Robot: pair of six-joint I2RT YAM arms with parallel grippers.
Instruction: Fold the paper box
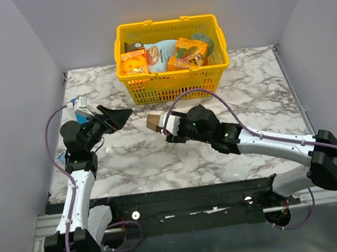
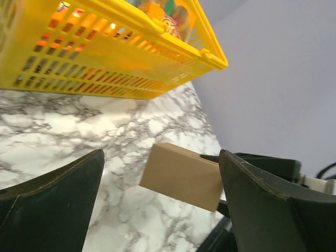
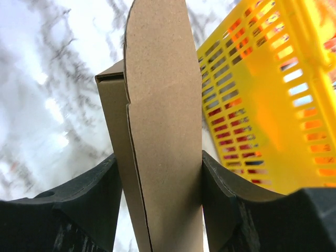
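The paper box (image 1: 153,122) is clamped in the jaws of the right gripper (image 1: 164,124), mid surface (image 1: 257,96), near side of the yellow basket (image 1: 168,21). The left gripper (image 1: 118,115), just left of it, has its jaws spread and empty. Judgement: light, thin card that creases easily; hold the broad panels, spare the flap (image 3: 157,52).
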